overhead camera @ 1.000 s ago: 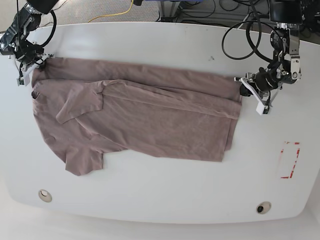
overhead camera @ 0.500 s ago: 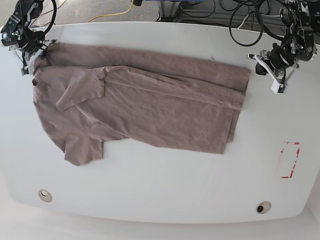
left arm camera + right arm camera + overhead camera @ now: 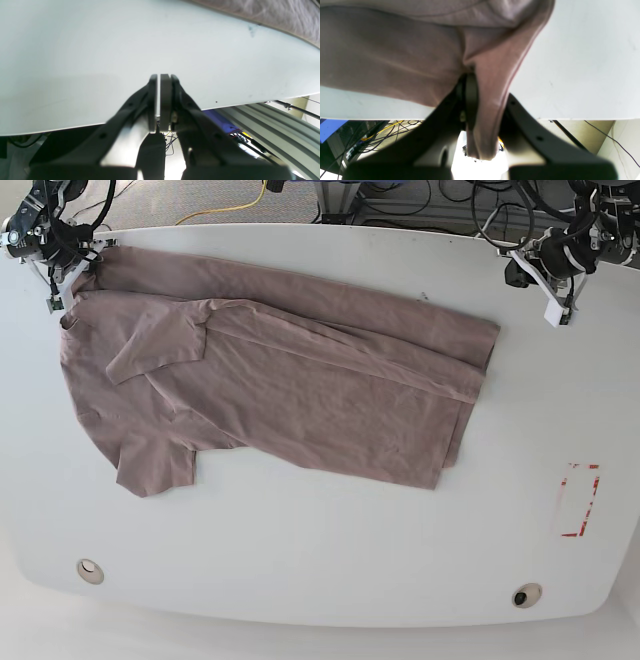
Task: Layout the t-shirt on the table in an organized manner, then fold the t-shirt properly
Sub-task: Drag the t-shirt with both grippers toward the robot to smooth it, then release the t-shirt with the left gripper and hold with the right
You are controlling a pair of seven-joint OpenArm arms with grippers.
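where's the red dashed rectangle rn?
Base view: the red dashed rectangle sits on the table near its right edge, clear of the t-shirt's hem.

A wide band of bare white table runs along the near edge, open for passage. The t-shirt covers the far-left and middle. Bare room also lies right of the shirt, around the red dashed rectangle.

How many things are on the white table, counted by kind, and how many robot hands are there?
T-shirt: 1
Round holes: 2
Red dashed mark: 1
Robot hands, left hand and right hand: 2
Total: 6
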